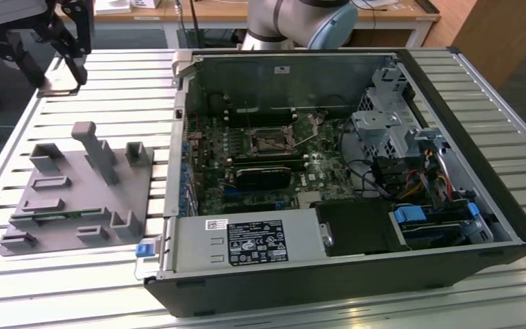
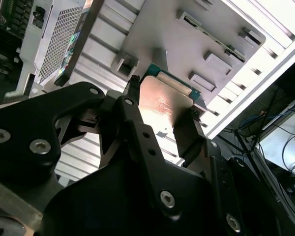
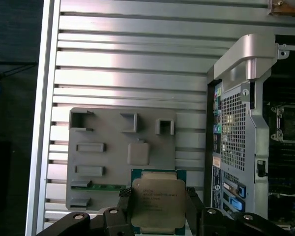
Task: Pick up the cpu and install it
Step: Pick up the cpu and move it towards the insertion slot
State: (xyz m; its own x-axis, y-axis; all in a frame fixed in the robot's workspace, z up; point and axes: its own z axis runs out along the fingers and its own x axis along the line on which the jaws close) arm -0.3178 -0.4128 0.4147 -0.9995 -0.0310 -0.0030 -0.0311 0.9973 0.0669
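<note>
gripper (image 3: 157, 192) fingers are clamped on two opposite edges of the cpu (image 3: 159, 205), which is held flat in the air over the slatted table (image 3: 137, 49), near the grey fixture tray (image 3: 113, 147) and outside the computer case (image 3: 236, 123). the hold is judged to be thin: only the rim is pinched, so a jolt or a brush against the case wall could tilt or drop the chip. a skewed chip could be seated wrongly on the socket (image 1: 270, 142) and its contacts damaged. open room is found above the table and tray. inside the case the socket is hemmed in by a lever (image 1: 305, 137) and the memory slots on both sides, so little margin is left there.
</note>
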